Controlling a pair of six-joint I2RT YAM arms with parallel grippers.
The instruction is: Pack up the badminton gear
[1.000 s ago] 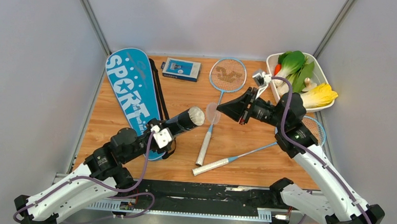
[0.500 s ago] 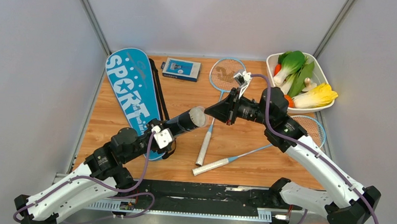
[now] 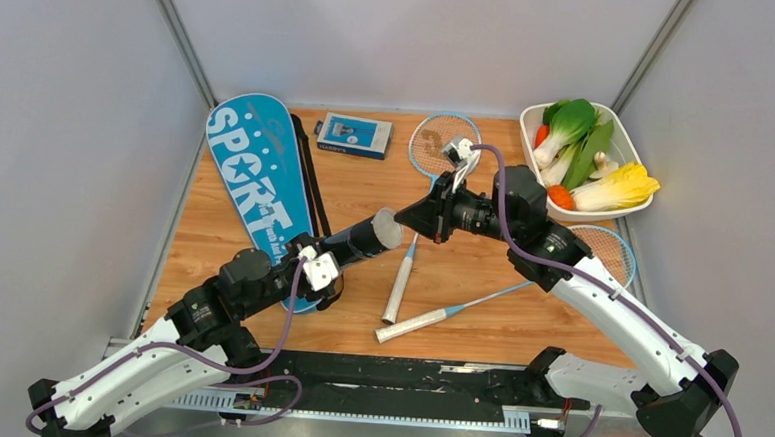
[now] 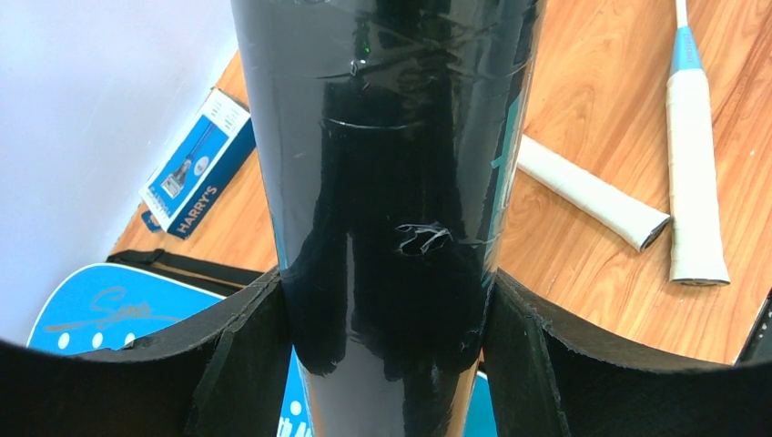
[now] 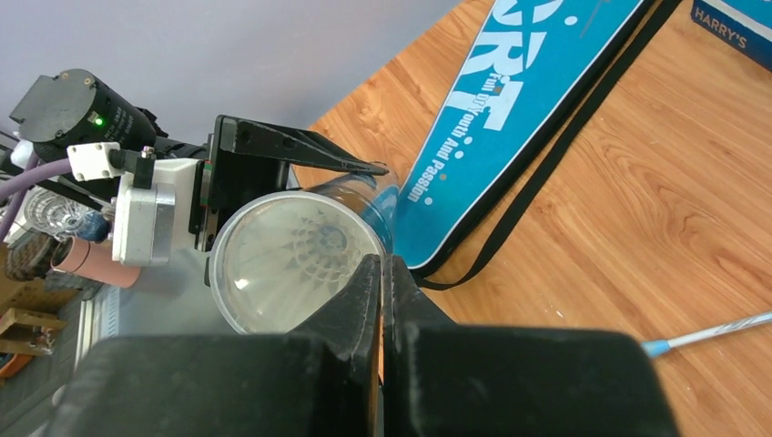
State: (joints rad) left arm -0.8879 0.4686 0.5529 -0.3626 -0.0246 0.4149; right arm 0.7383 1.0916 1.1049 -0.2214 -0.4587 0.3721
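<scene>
Plainly, cover (image 3: 251, 171) reads "SPORT"; box (image 4: 196, 164) reads "HARRY'S".

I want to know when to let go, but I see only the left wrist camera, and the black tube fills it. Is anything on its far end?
Observer: Yes. A clear lid sits at the mouth of the tube, pinched at its rim by the shut right gripper.
Operator: Is the tube empty?
Observer: No. Through the lid, a white shuttlecock shows inside.
Operator: Are the rackets in the blue cover?
Observer: No. Both racket heads, one and the other, lie on the table, right of the cover.
</scene>
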